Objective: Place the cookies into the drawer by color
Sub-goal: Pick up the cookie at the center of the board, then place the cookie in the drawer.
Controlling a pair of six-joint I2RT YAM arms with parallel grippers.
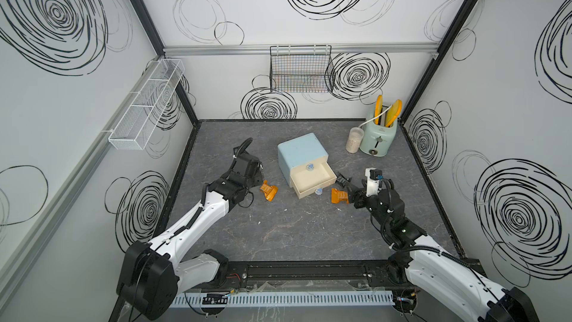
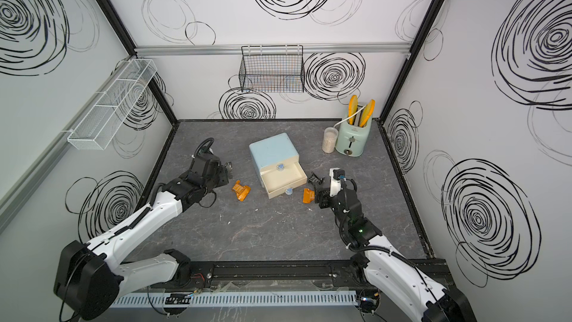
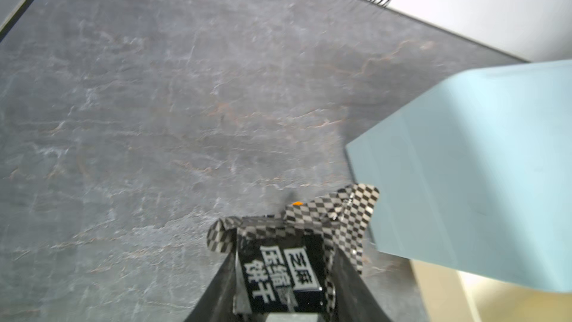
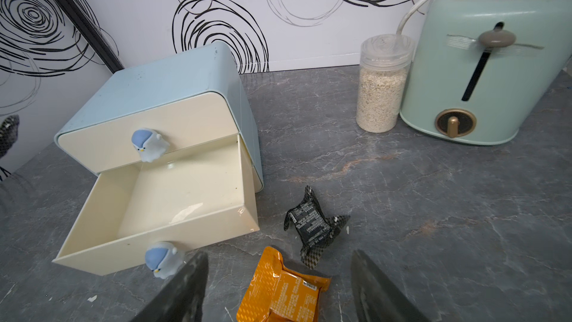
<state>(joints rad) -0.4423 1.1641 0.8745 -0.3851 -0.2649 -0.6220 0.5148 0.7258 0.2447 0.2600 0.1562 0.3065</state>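
One black cookie [image 3: 278, 277] is sitting pinched tight between the jaws of my left gripper [image 3: 283, 255], beside the drawer [image 1: 301, 150], whose lower tray [image 1: 309, 192] is standing pulled out. My right gripper [image 4: 280, 255] is hovering with jaws wide apart, holding nothing, over an orange cookie [image 4: 281, 292] lying just beside that tray.

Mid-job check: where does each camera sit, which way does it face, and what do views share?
Both top views: high over the robot's base, looking down at the table; both arms, left gripper and right gripper show.
Left wrist: on the left arm, looking past its fingers, shut on the held black cookie, toward the chest.
Right wrist: on the right arm, looking between open fingers at an orange cookie, the open drawer and toaster.
Shared: both wrist views see the chest.
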